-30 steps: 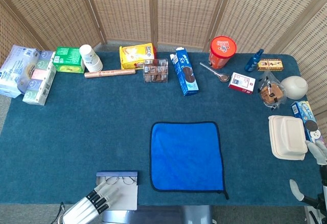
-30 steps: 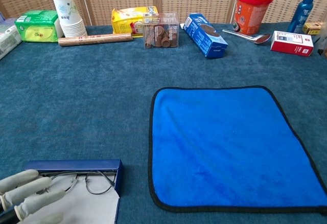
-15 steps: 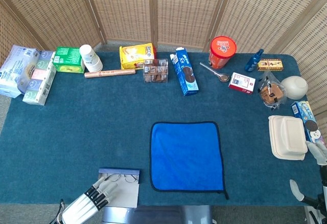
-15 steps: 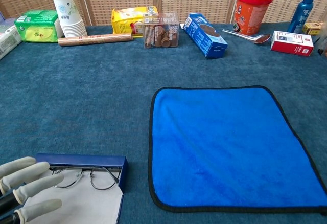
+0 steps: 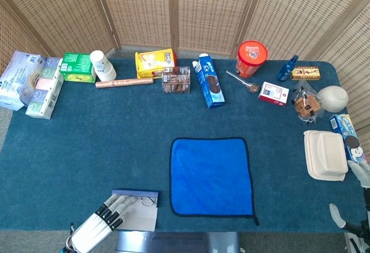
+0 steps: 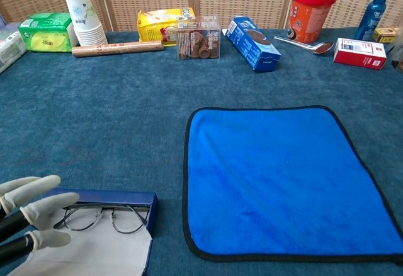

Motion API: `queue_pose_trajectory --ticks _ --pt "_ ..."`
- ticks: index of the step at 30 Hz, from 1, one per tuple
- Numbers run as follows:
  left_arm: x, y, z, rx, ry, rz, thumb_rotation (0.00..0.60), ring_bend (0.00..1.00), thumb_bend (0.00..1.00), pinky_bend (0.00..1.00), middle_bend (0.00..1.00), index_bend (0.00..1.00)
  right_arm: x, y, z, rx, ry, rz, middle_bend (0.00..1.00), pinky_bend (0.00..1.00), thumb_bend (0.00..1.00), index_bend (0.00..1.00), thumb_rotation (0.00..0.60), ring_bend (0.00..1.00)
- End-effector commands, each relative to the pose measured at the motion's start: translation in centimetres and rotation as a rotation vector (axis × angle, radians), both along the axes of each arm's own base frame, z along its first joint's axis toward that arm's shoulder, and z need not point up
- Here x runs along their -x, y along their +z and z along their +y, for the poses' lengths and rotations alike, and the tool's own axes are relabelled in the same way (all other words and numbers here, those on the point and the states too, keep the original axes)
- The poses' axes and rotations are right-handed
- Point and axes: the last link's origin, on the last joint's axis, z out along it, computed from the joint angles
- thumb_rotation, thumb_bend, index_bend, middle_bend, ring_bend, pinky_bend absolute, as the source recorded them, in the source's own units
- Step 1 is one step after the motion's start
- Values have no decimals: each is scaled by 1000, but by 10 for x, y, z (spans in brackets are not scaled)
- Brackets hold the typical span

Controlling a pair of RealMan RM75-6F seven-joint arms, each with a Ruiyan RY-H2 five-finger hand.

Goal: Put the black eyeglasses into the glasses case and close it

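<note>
The left hand (image 6: 25, 216) has its fingers (image 6: 47, 206) spread over the open glasses case (image 6: 104, 198) at the near left worktop (image 6: 126, 125) edge; the eyeglasses (image 6: 104, 218) lie inside it.

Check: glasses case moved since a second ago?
Yes. The glasses case slid toward the blue cloth and slightly up-frame; the gap to the cloth's left edge is narrower.

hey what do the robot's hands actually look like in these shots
The left hand has pale grey-white, glove-like fingertips over black finger segments, with a white shell behind them in the head view. Pale grey-white fingertips and black segments of the right hand show at the frame edge.
</note>
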Motion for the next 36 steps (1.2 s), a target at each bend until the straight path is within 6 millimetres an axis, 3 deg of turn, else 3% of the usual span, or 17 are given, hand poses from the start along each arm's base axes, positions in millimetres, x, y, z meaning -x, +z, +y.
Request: queue_pose_trajectory --ticks 1,10,36 --pt "-2 -1 0 -4 58 -23 600 0 282 124 133 331 1 1 1 2 -5 -2 120 164 378 56 337 0" --pt "-5 -6 -5 -36 179 -14 600 0 345 132 150 384 6 3 3 5 -19 -11 120 165 378 57 321 0" --pt "-10 -6 0 -65 246 -81 600 55 384 187 254 652 8 1 3 -6 -27 -30 120 165 378 56 282 0"
